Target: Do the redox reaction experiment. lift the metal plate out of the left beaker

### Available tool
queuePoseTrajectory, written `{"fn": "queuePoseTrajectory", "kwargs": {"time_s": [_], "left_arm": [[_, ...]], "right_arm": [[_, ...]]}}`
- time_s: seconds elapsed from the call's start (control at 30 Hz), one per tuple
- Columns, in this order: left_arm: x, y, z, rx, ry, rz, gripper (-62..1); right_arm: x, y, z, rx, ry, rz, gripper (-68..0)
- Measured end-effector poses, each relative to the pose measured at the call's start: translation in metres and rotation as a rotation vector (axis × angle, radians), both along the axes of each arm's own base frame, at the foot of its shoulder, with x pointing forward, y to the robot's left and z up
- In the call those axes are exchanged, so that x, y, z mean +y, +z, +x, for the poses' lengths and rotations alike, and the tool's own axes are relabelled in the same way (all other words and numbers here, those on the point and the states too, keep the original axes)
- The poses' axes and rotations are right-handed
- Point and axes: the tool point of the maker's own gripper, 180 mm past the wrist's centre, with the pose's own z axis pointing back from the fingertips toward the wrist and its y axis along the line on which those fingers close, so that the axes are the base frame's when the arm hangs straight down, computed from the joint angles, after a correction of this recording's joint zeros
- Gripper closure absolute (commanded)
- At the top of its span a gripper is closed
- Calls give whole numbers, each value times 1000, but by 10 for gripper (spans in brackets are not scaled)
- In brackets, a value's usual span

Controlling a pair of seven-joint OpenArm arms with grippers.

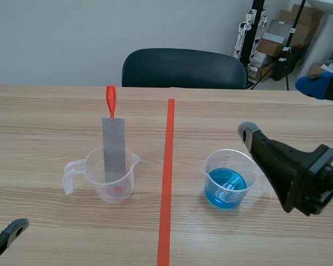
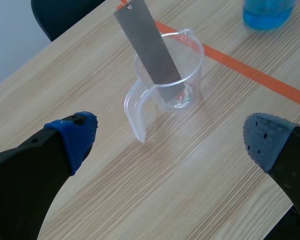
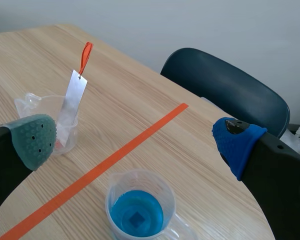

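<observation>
The plate (image 1: 114, 149) leans in the left beaker (image 1: 127, 180), rising well above its rim. The left gripper (image 2: 170, 137) gapes wide, with bare table before the handle (image 2: 132, 112). The right gripper (image 3: 135, 137) is also wide, near the blue beaker (image 3: 115, 192).

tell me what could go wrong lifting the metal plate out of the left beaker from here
The metal plate leans on the rim of the clear plastic left beaker, so a slanted pull might tip or drag it. The left gripper is open and short of the plate; the thin plate could slip in a loose pinch.
</observation>
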Motion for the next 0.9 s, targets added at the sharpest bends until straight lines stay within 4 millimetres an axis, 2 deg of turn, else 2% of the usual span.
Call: {"fn": "queuePoseTrajectory", "kwargs": {"time_s": [0.23, 0.53, 0.67, 0.77, 0.9], "left_arm": [[32, -38, -40, 39, 85, -35, -615], [52, -70, -121, 94, 241, -164, -615], [45, -73, -150, 73, 349, -268, -615], [27, -80, -165, 84, 402, -353, -615], [-8, -102, -161, 97, 385, -418, -615]], "right_arm": [[-16, -7, 23, 28, -14, -22, -679], [-8, -24, 31, 55, 90, -96, -679], [-2, -25, 30, 40, 146, -97, -679], [3, -22, 27, 18, 191, -88, -679], [3, -21, 29, 8, 214, -86, -679]]}}
